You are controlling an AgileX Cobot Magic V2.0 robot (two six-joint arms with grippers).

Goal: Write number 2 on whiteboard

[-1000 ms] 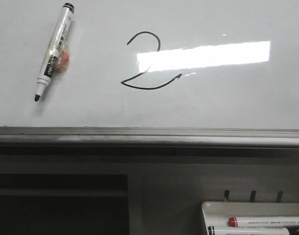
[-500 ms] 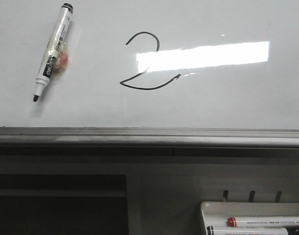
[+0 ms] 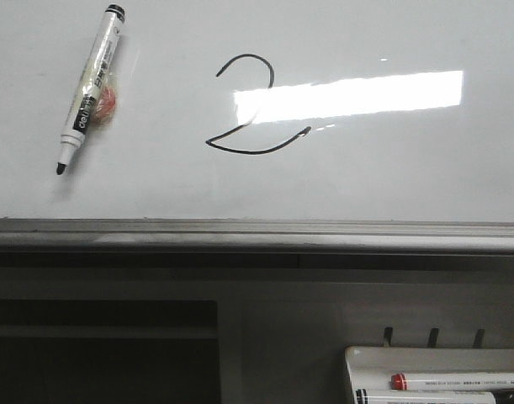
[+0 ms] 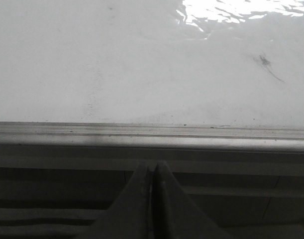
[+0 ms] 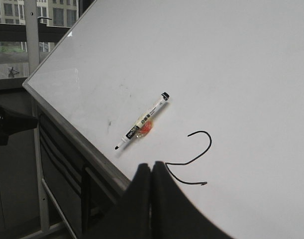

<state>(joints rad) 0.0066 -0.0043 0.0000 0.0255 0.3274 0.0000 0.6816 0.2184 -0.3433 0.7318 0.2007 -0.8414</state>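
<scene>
Whiteboard (image 3: 391,185) fills about the upper half of the scene, and the number 2 (image 3: 255,109) is already drawn near its middle, hooked top and long curved base, so the writing looks done to me. Uncapped marker (image 3: 90,86) lies on the board, well left of it. Left gripper (image 4: 152,172) and right gripper (image 5: 152,172) both have fingers pressed together, holding nothing.

whiteboard (image 3: 408,177): glossy, smooth | frame (image 3: 257,236): grey brushed metal
</scene>
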